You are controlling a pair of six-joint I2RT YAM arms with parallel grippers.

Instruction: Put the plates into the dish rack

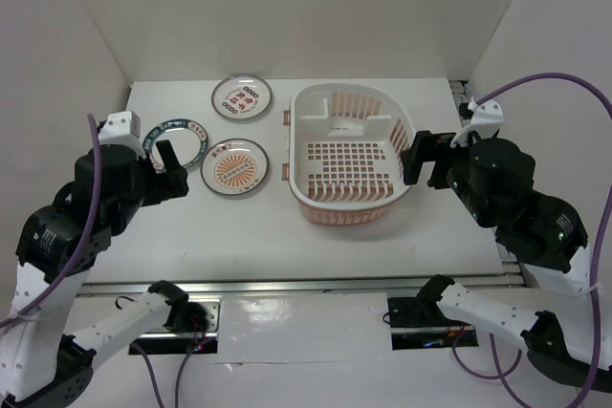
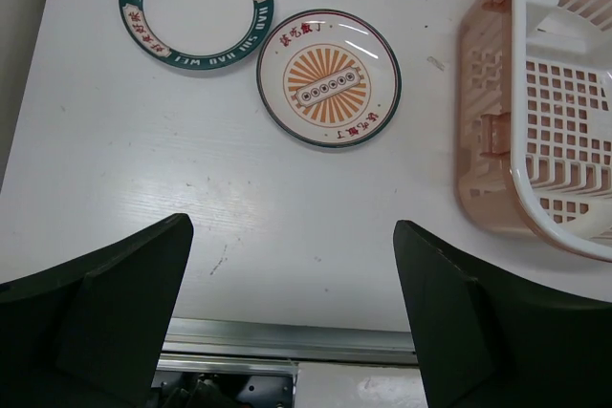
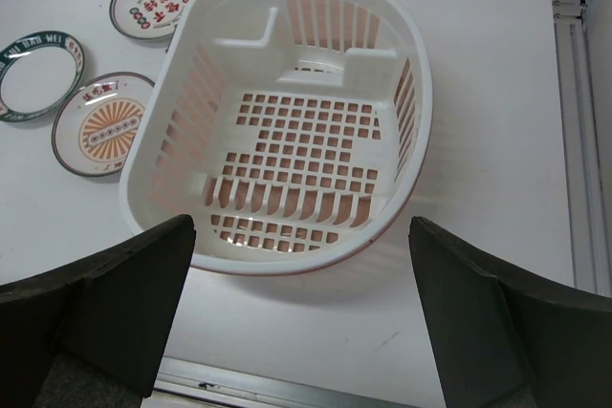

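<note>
1. Plates [image 1: 234,165] lie flat on the table [image 1: 430,226], just left of the rack [image 1: 335,107], none loaded yet.
2. Nothing sits in the rack; its slotted bottom is bare.
3. Near the plates hovers the left gripper [image 2: 292,236], fingers spread, likely poised to pick one up; the right gripper [image 1: 421,158], fingers also spread, hangs beside the rack, perhaps to steady it.

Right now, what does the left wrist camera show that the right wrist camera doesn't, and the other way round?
Only left wrist: the open left gripper. Only right wrist: the whole rack with nothing in it, most of the red-lettered plate, and the open right gripper. Both: the orange plate lying flat on the table, left of the rack.
</note>
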